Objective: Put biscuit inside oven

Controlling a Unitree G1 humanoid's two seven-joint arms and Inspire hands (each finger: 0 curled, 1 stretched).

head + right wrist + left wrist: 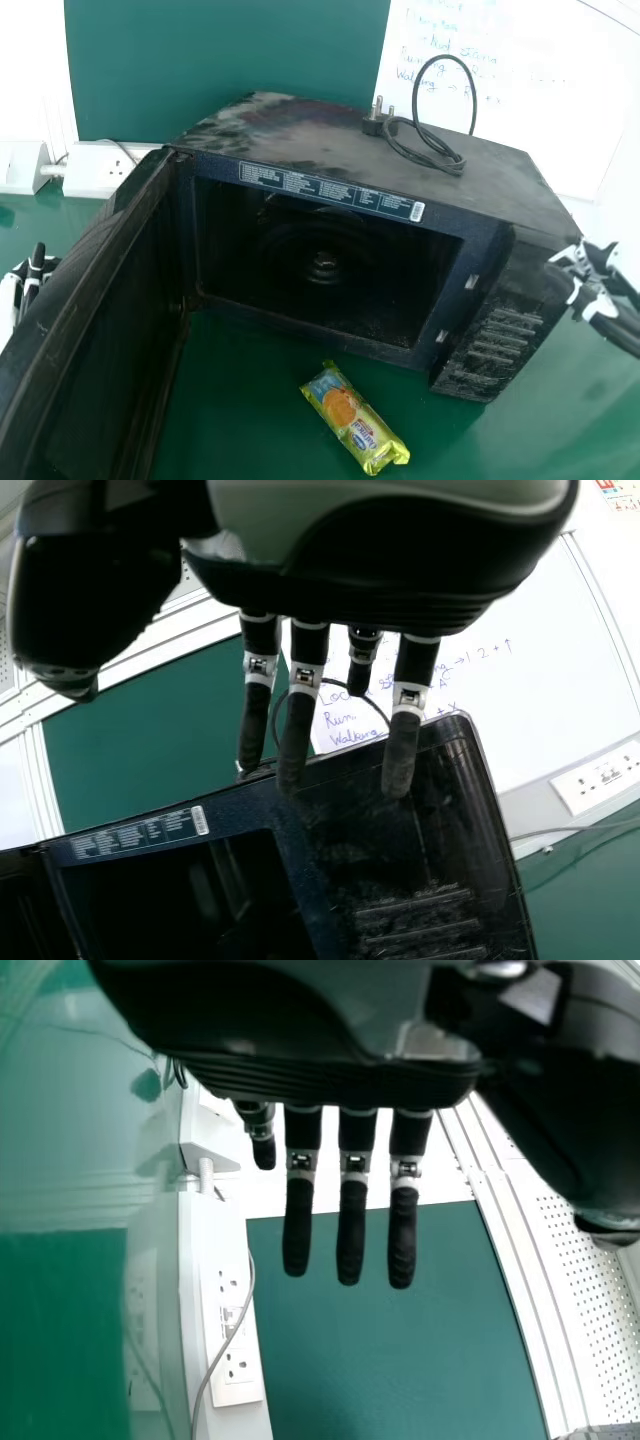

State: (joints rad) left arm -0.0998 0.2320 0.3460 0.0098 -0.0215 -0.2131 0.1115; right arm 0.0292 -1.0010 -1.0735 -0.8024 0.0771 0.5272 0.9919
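The glossy yellow-green oblong biscuit packet [355,418] lies on the smooth green tabletop [235,410], near side of the black box-shaped oven [470,195]; the black rectangular door [90,345] stands open at left. The black-and-white left hand [352,1225] and matching right hand [293,730] are empty, fingers extended. The packet is probably light, slick-wrapped and brittle inside. Grasp both long sides at mid-length; limit pressure.

My right hand [600,303] at frame edge, straight fingers [402,750] extending to mid-frame, overlapping black oven [365,830]. I see cable loop [373,700] behind fingers, green panel [150,740] and whiteboard [540,670] beyond, socket strip [605,777] near frame edge.
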